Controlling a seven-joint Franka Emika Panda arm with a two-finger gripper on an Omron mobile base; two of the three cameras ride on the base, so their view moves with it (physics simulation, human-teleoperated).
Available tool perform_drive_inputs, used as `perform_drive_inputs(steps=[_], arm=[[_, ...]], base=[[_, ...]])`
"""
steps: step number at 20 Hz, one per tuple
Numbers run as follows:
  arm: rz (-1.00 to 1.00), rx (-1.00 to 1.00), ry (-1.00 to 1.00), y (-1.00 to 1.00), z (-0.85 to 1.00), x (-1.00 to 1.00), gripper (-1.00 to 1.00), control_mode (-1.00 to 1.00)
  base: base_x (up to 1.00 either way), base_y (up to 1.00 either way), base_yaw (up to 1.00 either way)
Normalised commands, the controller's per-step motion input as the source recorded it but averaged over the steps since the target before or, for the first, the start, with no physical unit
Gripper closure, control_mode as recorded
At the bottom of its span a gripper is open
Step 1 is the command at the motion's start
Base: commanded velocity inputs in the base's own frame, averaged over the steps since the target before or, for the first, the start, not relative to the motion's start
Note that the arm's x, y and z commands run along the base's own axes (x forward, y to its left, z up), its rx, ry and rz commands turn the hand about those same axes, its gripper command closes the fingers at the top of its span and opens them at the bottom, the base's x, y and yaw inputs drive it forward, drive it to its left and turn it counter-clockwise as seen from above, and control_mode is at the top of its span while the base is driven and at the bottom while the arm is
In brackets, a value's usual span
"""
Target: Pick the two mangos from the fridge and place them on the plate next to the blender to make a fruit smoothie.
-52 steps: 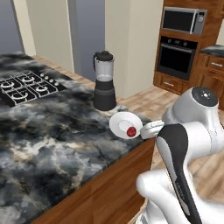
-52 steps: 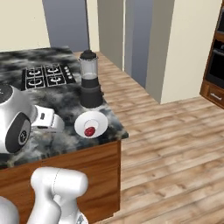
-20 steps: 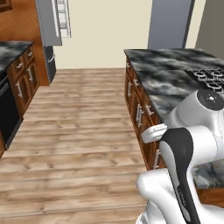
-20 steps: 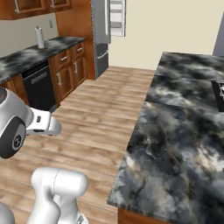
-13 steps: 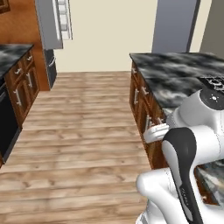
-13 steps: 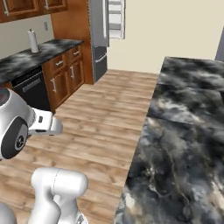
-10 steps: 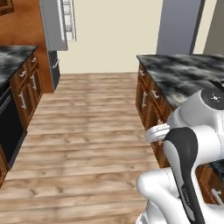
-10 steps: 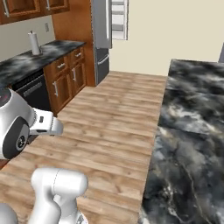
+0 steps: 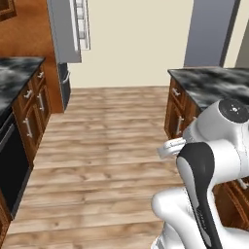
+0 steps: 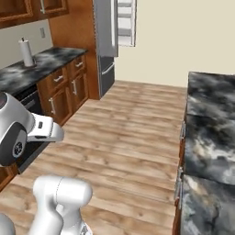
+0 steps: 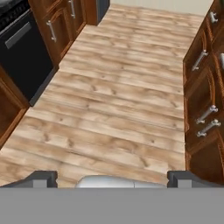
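The wood-plank floor (image 9: 107, 146) runs between two rows of brown base cabinets. Dark marbled countertops cap both rows: the left counter (image 10: 36, 69) carries an upright paper towel roll (image 10: 26, 53); the island counter (image 10: 211, 151) stands opposite. The fridge (image 10: 106, 41) stands on the floor at the far end.

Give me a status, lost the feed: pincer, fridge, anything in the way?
Pincer open, empty, over wood floor. Fridge ahead, door open. Nothing on the floor between.
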Motion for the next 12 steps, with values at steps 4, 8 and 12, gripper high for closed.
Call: perform_drive_inputs(steps=[4, 8, 12], arm=[[0.0, 0.0, 0.0, 0.0, 0.0, 0.0, -1.0, 1.0], [0.0, 0.0, 0.0, 0.0, 0.0, 0.0, -1.0, 1.0], [0.0, 0.0, 0.0, 0.0, 0.0, 0.0, -1.0, 1.0]], base=[[1.0, 0.01, 0.0], [1.0, 0.0, 0.0], [1.0, -0.01, 0.0]])
